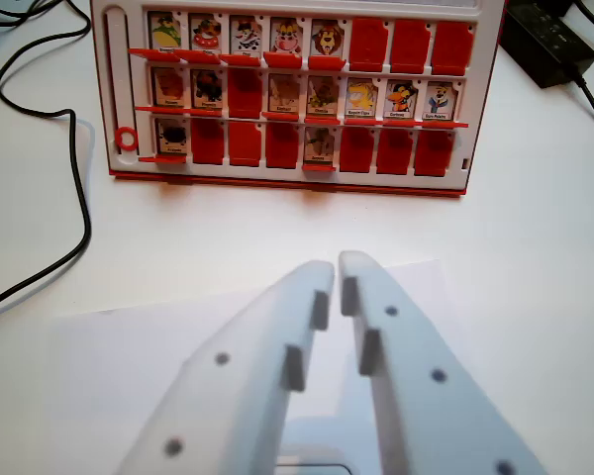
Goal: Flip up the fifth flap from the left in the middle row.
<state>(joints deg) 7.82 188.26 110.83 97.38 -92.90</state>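
Observation:
A red and white flap board (pixel 480 109) lies on the white table at the top of the wrist view, with three rows of flaps. Some flaps show cartoon pictures and others show plain red. In the middle row the third flap (pixel 246 94) is plain red, and the fifth flap (pixel 323 96) shows a brownish picture. My white gripper (pixel 338 267) fills the lower middle of the view, well short of the board's near edge. Its fingers stand almost together, shut, with only a thin slit between them and nothing held.
A black cable (pixel 79 188) loops over the table on the wrist view's left. A black power adapter (pixel 549 40) with its lead sits at the top right. A white paper sheet (pixel 129 346) lies under the gripper.

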